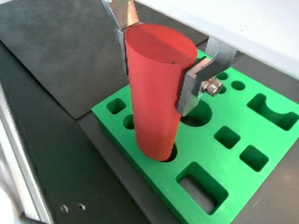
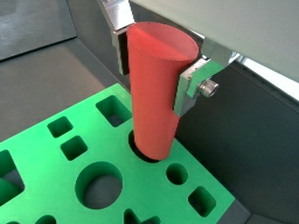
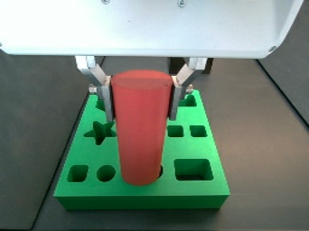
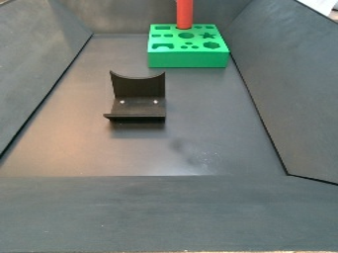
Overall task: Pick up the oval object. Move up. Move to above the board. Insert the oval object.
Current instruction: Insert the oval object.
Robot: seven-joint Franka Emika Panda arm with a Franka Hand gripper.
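The oval object (image 1: 152, 105) is a tall red peg held upright with its lower end just above a hole of the green board (image 1: 222, 188). My gripper (image 1: 158, 70) straddles its upper part, and the silver fingers (image 1: 193, 83) press against both sides. Both wrist views show this; the other one shows the gripper (image 2: 155, 74), the peg (image 2: 155, 114) and the board (image 2: 47, 175). In a side view the gripper (image 3: 135, 104) holds the peg (image 3: 139, 135) over the board's (image 3: 205, 189) front middle. In the far side view the peg (image 4: 185, 12) is just above the board (image 4: 192, 59); the gripper is out of frame there.
The dark fixture (image 4: 134, 99) stands on the grey floor, nearer than the board and to its left. The board's cut-outs, among them a star (image 3: 99, 133), squares and circles, are unfilled. Sloped dark walls enclose the floor.
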